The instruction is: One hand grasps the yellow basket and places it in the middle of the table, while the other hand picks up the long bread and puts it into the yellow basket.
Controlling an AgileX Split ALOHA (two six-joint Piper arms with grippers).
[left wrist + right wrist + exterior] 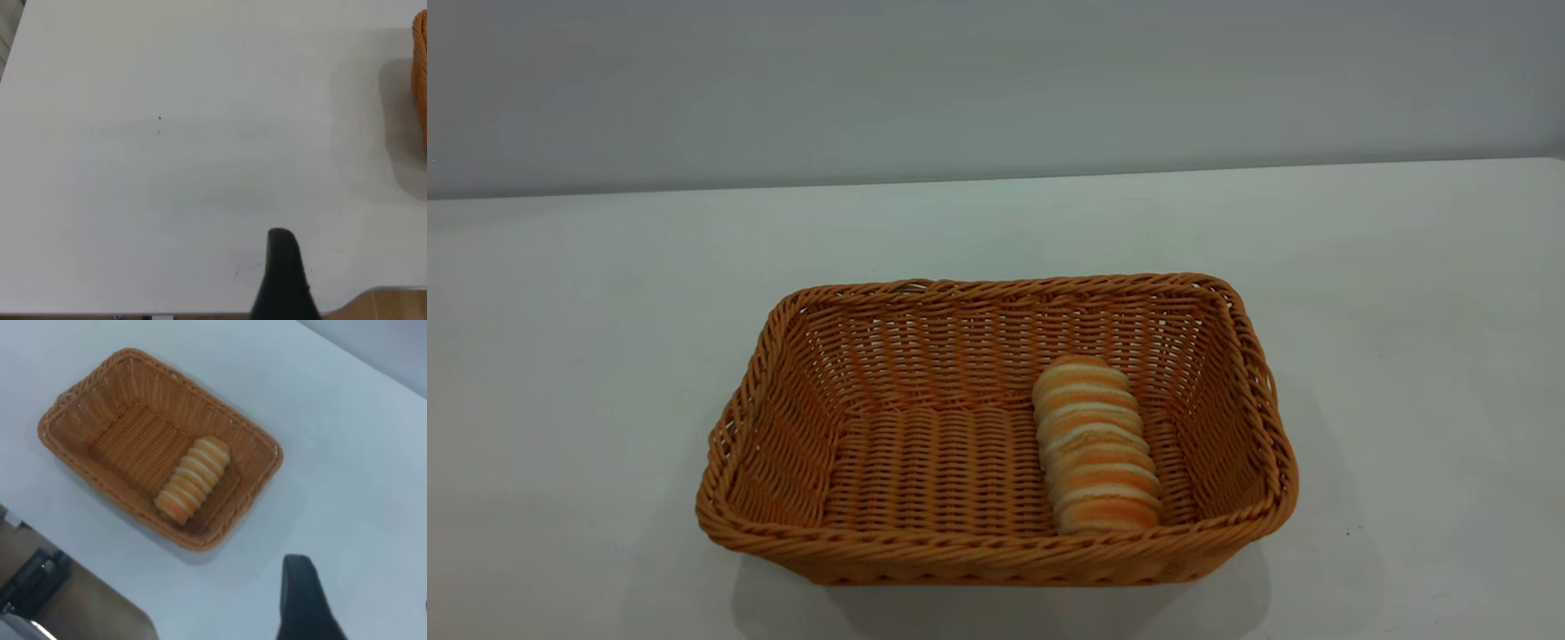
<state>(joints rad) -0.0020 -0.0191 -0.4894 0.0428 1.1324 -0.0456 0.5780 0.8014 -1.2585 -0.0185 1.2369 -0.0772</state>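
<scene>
The yellow basket (996, 547) stands on the white table (569, 356) at about its middle. The long bread (1096, 449) lies inside it, on the floor toward its right end, lengthwise from front to back. The right wrist view shows the basket (67, 443) and the bread (192, 480) from above and some way off. My right gripper (363, 593) is open and empty above bare table, clear of the basket. My left gripper (357, 260) is open and empty over bare table near the table's edge, with only one finger (283, 267) in view. A strip of the basket (420, 80) shows far off. Neither gripper appears in the exterior view.
The table's edge and brown floor (393, 303) show close to my left gripper. Beyond the table's edge near the basket lie brown floor (87, 607) and some dark equipment (30, 583). A grey wall (996, 80) stands behind the table.
</scene>
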